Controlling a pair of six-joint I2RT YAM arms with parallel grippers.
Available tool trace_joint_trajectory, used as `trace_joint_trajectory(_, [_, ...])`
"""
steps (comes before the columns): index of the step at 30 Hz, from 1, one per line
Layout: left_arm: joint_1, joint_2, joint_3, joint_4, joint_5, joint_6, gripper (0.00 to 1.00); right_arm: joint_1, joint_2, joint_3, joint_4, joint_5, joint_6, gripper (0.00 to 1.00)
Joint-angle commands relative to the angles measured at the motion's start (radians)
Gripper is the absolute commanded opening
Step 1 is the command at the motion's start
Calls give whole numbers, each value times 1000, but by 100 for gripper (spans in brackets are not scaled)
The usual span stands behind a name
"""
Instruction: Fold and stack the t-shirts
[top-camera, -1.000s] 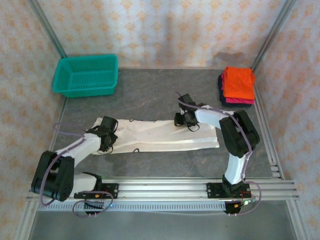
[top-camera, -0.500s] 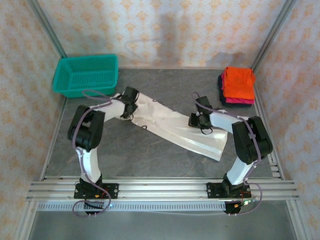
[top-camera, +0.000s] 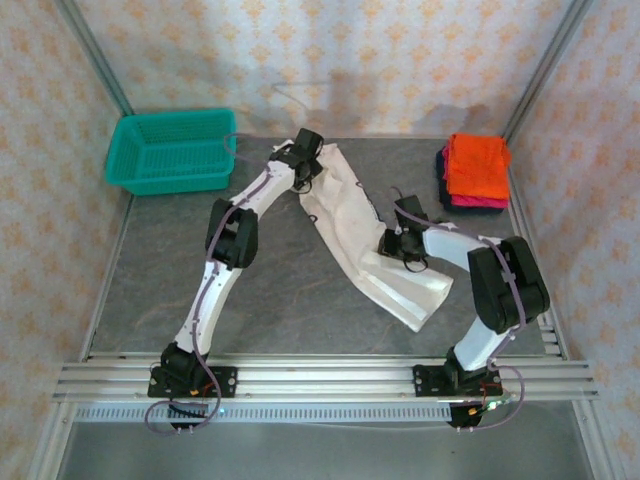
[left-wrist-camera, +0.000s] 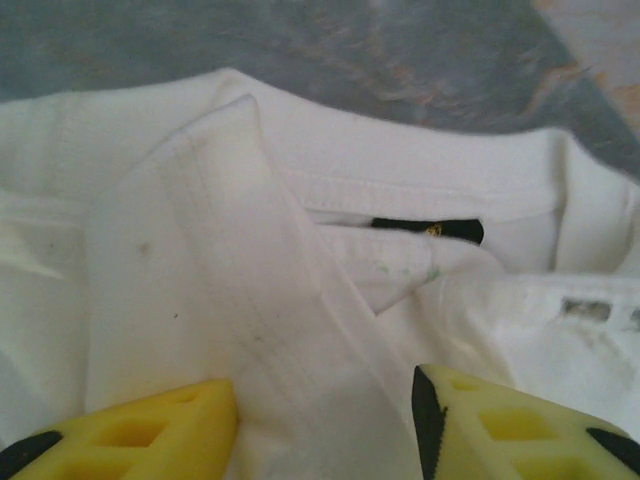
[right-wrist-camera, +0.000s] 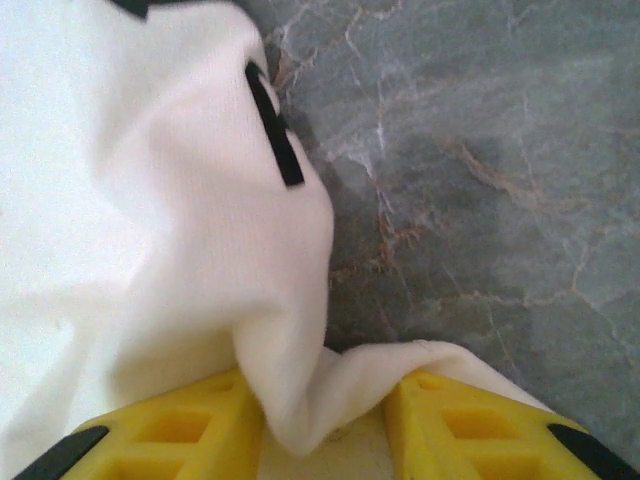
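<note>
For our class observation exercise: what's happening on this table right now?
The right arm holds a white t-shirt, folded into a long strip lying diagonally. The left gripper is open over its collar end near the teal basket; the right gripper pinches an edge nearer the other end. A stack of folded shirts sits far right.

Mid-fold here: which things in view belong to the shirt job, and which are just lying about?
Job:
- white t-shirt, pinched by right end effector
- folded shirt stack, orange on top, far right

Lying about:
- teal basket, far left corner
</note>
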Motion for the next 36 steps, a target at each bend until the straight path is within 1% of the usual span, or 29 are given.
trace_joint_trajectory(1, [37, 128, 107, -217, 74, 36, 62, 10, -51, -50, -103, 0, 21, 37])
trace_joint_trajectory(3, [57, 117, 115, -195, 121, 45, 72, 9, -91, -42, -122, -15, 19, 39])
trace_joint_trajectory(5, [61, 75, 107, -202, 120, 95, 82, 10, -143, -31, -126, -16, 19, 41])
trace_joint_trajectory(7, [58, 13, 66, -194, 122, 150, 94, 9, -180, -11, -123, -7, 10, 46])
trace_joint_trajectory(9, [53, -71, -7, -182, 115, 194, 100, 12, -189, 29, -124, 8, -6, 52])
trace_joint_trajectory(13, [43, -309, -272, -91, 81, 244, 100, 32, -132, 140, -105, 46, -41, 59])
trace_joint_trajectory(17, [34, -570, -578, 14, 27, 253, 100, 73, 7, 295, -80, 54, -73, 60])
trace_joint_trajectory(20, [22, -795, -868, 92, -15, 238, 100, 112, 135, 430, -46, 52, -88, 60])
trace_joint_trajectory(22, [0, -947, -1052, 123, -58, 232, 100, 134, 218, 520, -20, 53, -76, 59])
trace_joint_trajectory(24, [-39, -1089, -1223, 141, -126, 234, 100, 154, 299, 593, 13, 46, -55, 58])
trace_joint_trajectory(26, [-85, -1235, -1390, 152, -197, 216, 100, 176, 386, 673, 35, 35, -36, 53])
trace_joint_trajectory(28, [-122, -1366, -1521, 154, -235, 165, 100, 193, 470, 750, 35, 18, -16, 49])
trace_joint_trajectory(32, [-201, -1587, -1710, 136, -281, 73, 100, 218, 626, 910, -9, -2, 3, 43])
trace_joint_trajectory(36, [-241, -1692, -1781, 95, -292, 47, 100, 213, 726, 1017, -45, 26, 7, 38])
